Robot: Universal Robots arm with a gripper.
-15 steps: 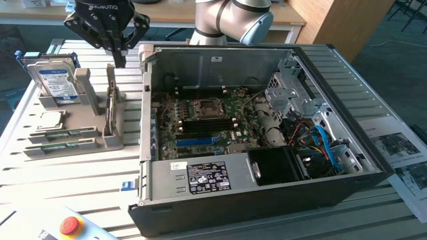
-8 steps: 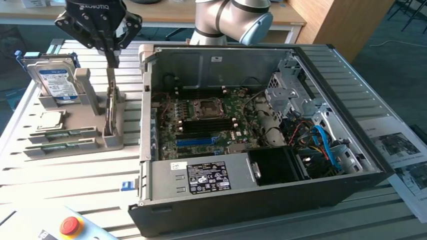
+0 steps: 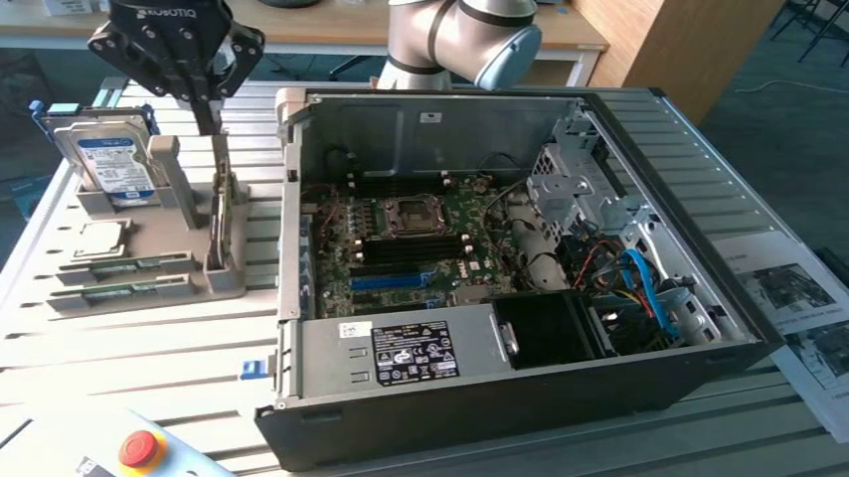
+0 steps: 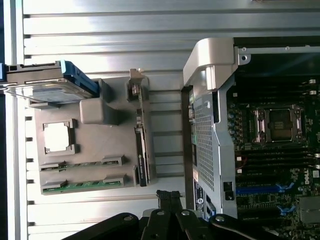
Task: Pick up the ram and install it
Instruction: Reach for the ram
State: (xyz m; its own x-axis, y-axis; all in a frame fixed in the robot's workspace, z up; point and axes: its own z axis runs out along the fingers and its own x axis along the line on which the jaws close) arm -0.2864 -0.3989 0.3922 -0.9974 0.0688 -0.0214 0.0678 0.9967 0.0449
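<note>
- ram (image 3: 122, 266) lies flat in the grey holder (image 3: 199, 288), at the exterior view's left; light, stiff, fragile; likely best pinched by its long edges, off the chips
- gripper (image 3: 209, 121) clenched, seemingly empty, above the holder
- open computer case (image 3: 531, 417) beside them

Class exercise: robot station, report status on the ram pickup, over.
Gripper shut, empty, above grey holder. Ram sticks flat in holder, untouched. Upright card close under gripper.
</note>
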